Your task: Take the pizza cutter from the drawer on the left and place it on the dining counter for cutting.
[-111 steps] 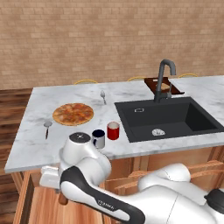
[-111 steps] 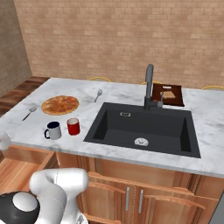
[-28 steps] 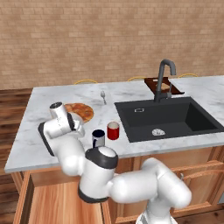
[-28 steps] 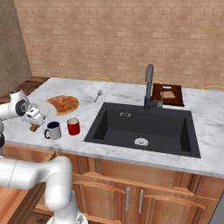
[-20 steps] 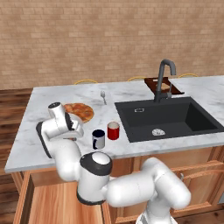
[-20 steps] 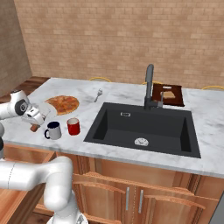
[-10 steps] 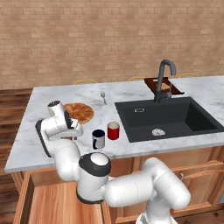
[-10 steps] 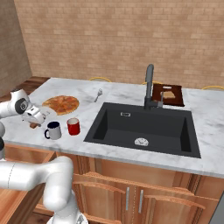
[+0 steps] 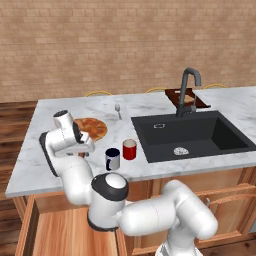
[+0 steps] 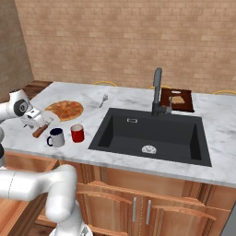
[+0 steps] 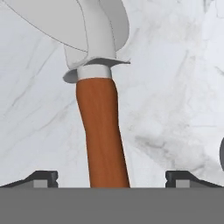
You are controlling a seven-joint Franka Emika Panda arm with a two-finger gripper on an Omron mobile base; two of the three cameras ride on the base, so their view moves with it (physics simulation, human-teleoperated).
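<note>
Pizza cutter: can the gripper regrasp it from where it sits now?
Probably yes. The pizza cutter lies flat on the dining counter, its brown handle running between the fingertips, which stand wide apart. The gripper is right above it, and the white mug sits off to one side.

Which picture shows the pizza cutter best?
The hand view: the pizza cutter shows up close, brown handle and grey wheel, lying on the marble counter. The right base view shows it small beside the pizza. In the left base view the arm hides it.
</note>
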